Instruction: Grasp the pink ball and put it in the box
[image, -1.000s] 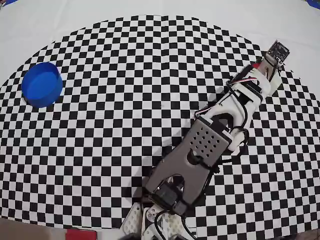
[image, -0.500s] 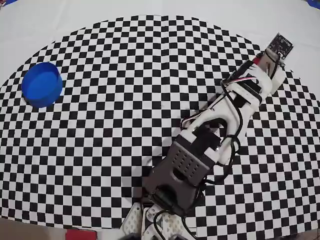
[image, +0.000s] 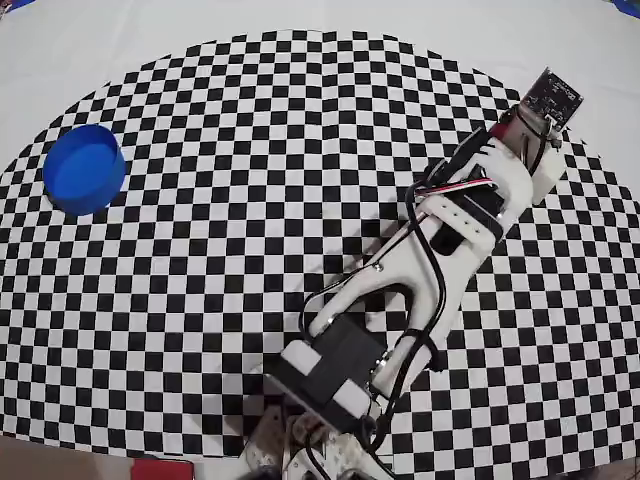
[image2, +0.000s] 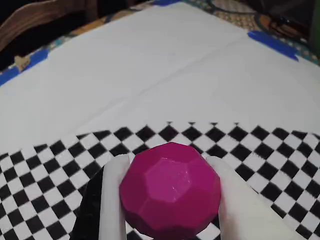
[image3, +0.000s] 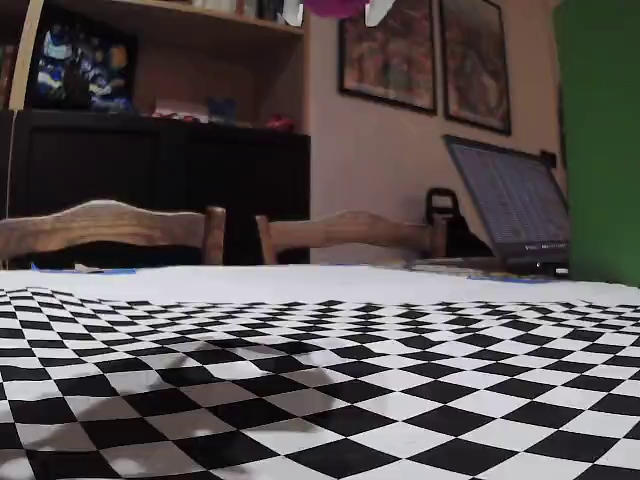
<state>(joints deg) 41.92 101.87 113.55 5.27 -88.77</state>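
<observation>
You have the pink ball (image2: 170, 190) in hand: in the wrist view the gripper (image2: 167, 200) is closed around it, one white finger (image2: 112, 200) pressed to its left side and the other to its right, with the ball filling the gap between them. The checkered mat (image2: 45, 185) lies below and beyond it. In the fixed view a sliver of magenta (image3: 338, 8) shows at the very top edge, well above the mat, so I judge the ball lifted clear of the surface.

That puts you at the carry. The pick looks done; the delivery is not yet begun. In the overhead view the arm (image: 430, 260) reaches toward the upper right of the mat, and the ball itself is hidden under the wrist there. The blue box (image: 84, 168) sits at the far left edge of the mat, well apart from the gripper, open side up and empty as far as you can see.

Your next move calls for a long swing across the mat toward the left of the overhead view, keeping the grip firm, then stopping with the ball above the box's opening before letting go.

The ball is a faceted sphere, so it has no long axis and points no particular way; orientation will not matter at release.
</observation>
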